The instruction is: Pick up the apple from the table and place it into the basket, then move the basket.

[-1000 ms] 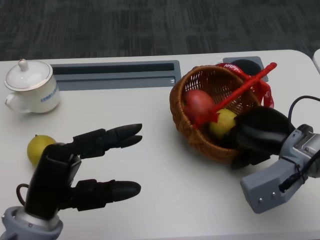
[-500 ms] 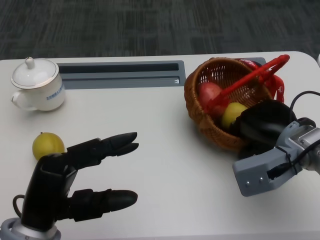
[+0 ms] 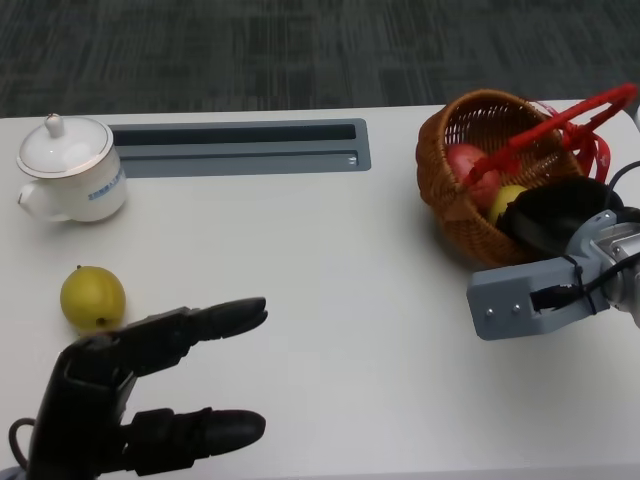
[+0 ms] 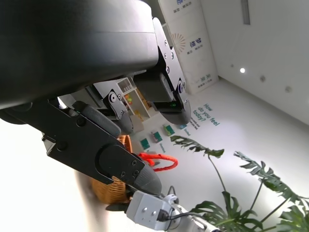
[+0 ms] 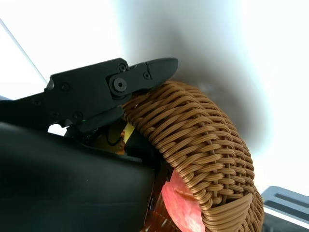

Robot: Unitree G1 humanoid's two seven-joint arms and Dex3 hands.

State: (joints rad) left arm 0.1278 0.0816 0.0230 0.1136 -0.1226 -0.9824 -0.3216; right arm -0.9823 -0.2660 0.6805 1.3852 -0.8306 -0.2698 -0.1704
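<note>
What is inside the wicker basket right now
The basket holds a red apple and a yellow-green fruit. The right hand, gripping the rim, covers the rest.

On your tabletop (image 3: 330,260), a white lidded cup (image 3: 68,181) with a handle and blue print stands at the far left. Nearer you from it, a yellow-green round fruit (image 3: 92,298) lies by itself, apart from the cup. A long grey recessed panel (image 3: 240,148) runs along the tabletop's far edge, and beyond it you see dark carpet (image 3: 300,50).
</note>
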